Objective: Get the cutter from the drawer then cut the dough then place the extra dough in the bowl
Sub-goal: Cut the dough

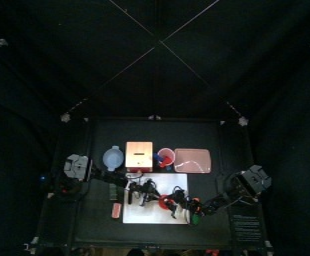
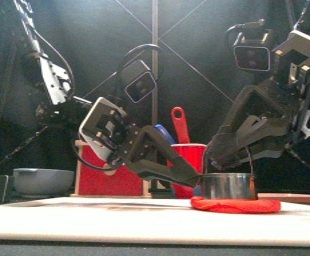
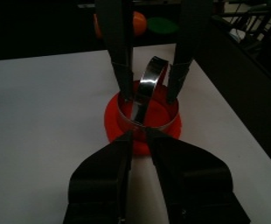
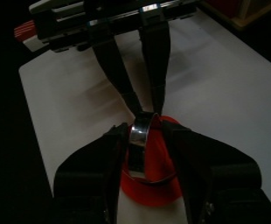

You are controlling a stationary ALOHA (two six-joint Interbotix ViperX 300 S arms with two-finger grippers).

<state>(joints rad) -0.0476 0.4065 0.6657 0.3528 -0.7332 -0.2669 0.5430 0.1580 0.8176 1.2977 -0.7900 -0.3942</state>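
Resting on the white board [image 2: 64,215], red dough [image 2: 238,206] bears the metal cutter [image 2: 229,186].

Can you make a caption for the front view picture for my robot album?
Left gripper and right gripper meet at the metal cutter on red dough on the white board.

Across the table's [image 1: 84,228] back, left to right: blue-grey bowl [image 1: 112,157], wooden box [image 1: 140,153], red cup [image 1: 166,157], pink tray [image 1: 194,159]. In front, white cutting board [image 1: 138,215] bearing red dough [image 1: 162,204]; left gripper [image 1: 150,193] and right gripper [image 1: 179,203] meeting above it.
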